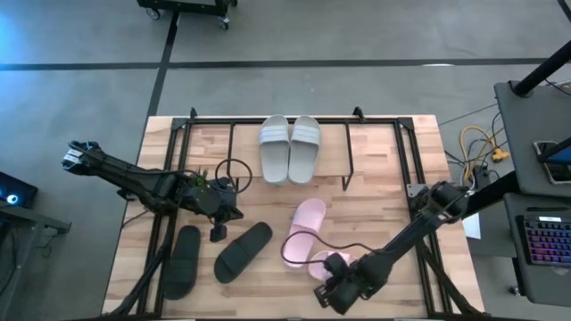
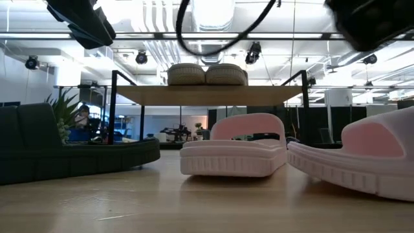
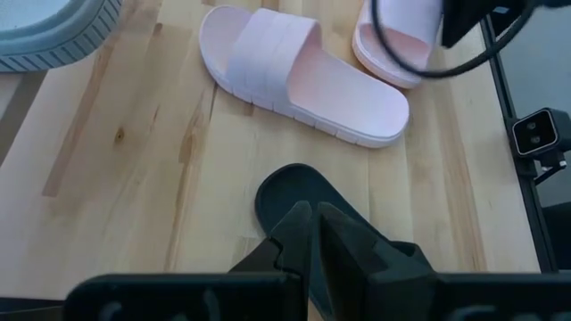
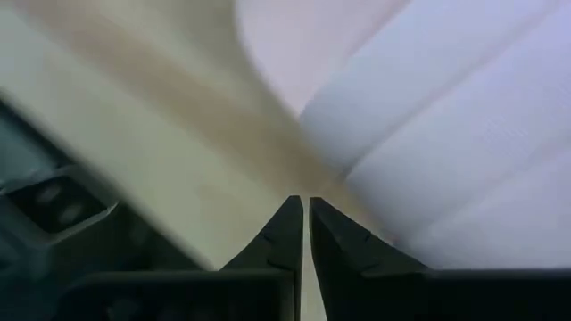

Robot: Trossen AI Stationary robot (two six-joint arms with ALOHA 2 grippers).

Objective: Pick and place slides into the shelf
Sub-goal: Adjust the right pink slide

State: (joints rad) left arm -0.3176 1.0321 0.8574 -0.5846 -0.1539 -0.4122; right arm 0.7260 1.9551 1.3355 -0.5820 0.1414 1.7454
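Grey-green slides (image 1: 290, 148) sit paired on the shelf (image 1: 379, 122) as we see both the left gripper (image 1: 217, 234) and right gripper (image 1: 332, 267) clenched and empty.

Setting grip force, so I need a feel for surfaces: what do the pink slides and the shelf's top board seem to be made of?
The pink slides look like one-piece moulded foam or soft rubber, matte, with ribbed sole edges in the low view; the exact material is unclear. The shelf has a light wooden top board with visible grain and a low sheen, on a thin black frame that is probably painted metal.
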